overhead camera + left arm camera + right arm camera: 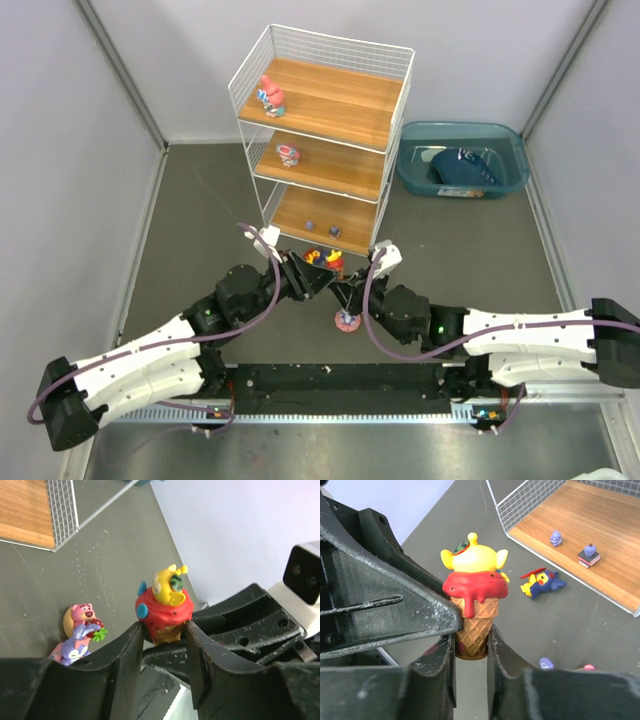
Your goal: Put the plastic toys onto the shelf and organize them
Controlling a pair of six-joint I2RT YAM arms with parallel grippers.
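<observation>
An ice-cream cone toy with a yellow figure and red topping is held between both grippers in front of the shelf. My left gripper is closing just below its red top. My right gripper is shut on the waffle cone. A pink bunny toy stands on the top tier and another toy on the middle tier. Two tiny purple toys sit on the bottom tier. A yellow-blue bird toy lies on the floor. A pink bear toy stands below the grippers.
A teal bin holding a dark blue object stands right of the shelf. Grey walls close in the left, right and back. The arm bases and a black rail run along the near edge.
</observation>
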